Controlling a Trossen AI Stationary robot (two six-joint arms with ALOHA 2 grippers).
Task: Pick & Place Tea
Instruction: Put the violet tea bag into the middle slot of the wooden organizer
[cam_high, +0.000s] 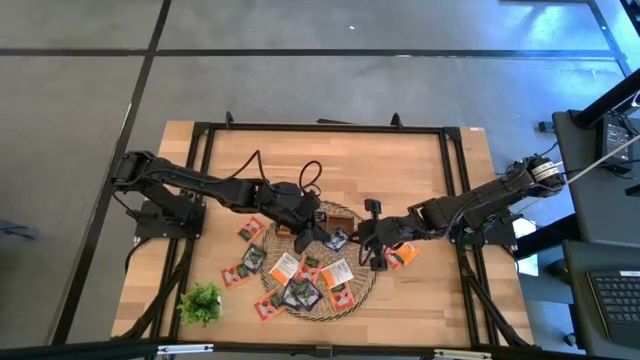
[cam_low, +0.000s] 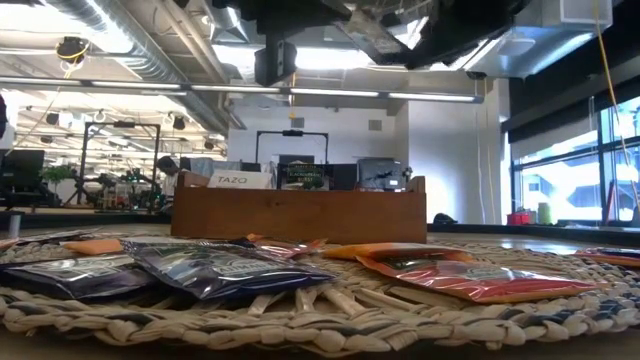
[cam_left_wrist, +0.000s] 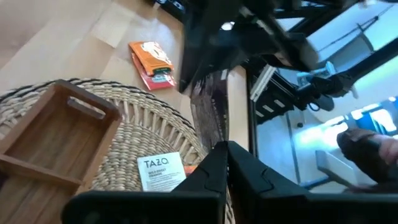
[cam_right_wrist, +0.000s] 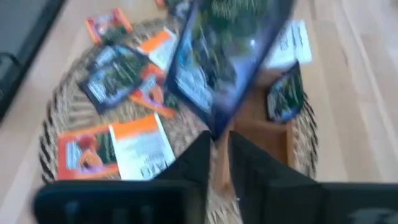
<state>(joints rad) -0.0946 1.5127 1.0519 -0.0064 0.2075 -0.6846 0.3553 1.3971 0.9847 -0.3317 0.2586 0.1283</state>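
My left end effector is pinched shut on a dark tea sachet (cam_right_wrist: 227, 59), held up over the wooden tray (cam_right_wrist: 273, 134). My right end effector sits over that tray too, fingers opening to let go of the sachet.

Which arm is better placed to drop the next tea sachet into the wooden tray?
Left, probably. The right gripper is handing the left one a dark sachet, with the wooden tray just ahead of it. The left gripper sits beside the tray, over the wicker mat.
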